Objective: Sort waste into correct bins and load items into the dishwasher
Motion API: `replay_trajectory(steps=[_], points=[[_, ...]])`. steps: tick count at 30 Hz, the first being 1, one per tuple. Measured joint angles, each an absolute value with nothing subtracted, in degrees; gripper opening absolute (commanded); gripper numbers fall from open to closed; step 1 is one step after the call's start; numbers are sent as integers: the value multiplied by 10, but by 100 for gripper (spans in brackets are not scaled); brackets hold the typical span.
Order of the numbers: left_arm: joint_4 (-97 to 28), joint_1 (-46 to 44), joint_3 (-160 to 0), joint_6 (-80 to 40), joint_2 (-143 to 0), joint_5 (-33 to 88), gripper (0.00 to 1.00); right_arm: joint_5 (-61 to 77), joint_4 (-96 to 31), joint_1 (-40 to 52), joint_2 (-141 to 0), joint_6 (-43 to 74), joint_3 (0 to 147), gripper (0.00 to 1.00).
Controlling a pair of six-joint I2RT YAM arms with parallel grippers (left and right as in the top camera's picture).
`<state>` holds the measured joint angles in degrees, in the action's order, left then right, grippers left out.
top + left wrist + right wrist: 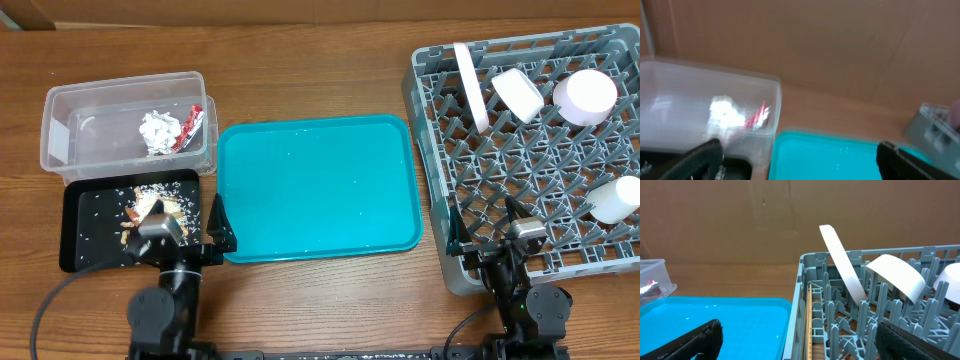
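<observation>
The clear tub [70,110] holds crumpled white paper [158,131] and a red wrapper [191,128]; both also show in the tub [670,105] in the left wrist view. Beige scraps [150,205] lie in the black tray [90,240]. In the grey dish rack [450,160] a plate [470,87] stands on edge beside two bowls [517,94] [585,96] and a cup [615,198]. My left gripper [190,232] [797,150] stands open and empty at the near edge, between black tray and teal tray. My right gripper [487,232] [797,330] is open and empty over the rack's near left corner.
A large teal tray [318,185] lies between the bins and the rack, with only small specks on it. A brown cardboard wall [740,220] closes off the far side of the wooden table [330,60].
</observation>
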<state>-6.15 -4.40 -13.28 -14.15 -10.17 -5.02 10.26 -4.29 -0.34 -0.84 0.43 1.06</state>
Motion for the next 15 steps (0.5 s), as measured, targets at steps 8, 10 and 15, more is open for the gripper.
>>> replay_trajectory(steps=[8, 10, 15], points=[[92, -26, -8, -62, -11, -12, 100, 102, -42, -3, -8, 4, 11, 100], [69, -23, -7, -46, -10, -3, 100, 103, -43, -3, -8, 4, 11, 100], [-44, -23, -4, -41, -8, 6, 100, 102, -43, -3, -8, 4, 11, 100]])
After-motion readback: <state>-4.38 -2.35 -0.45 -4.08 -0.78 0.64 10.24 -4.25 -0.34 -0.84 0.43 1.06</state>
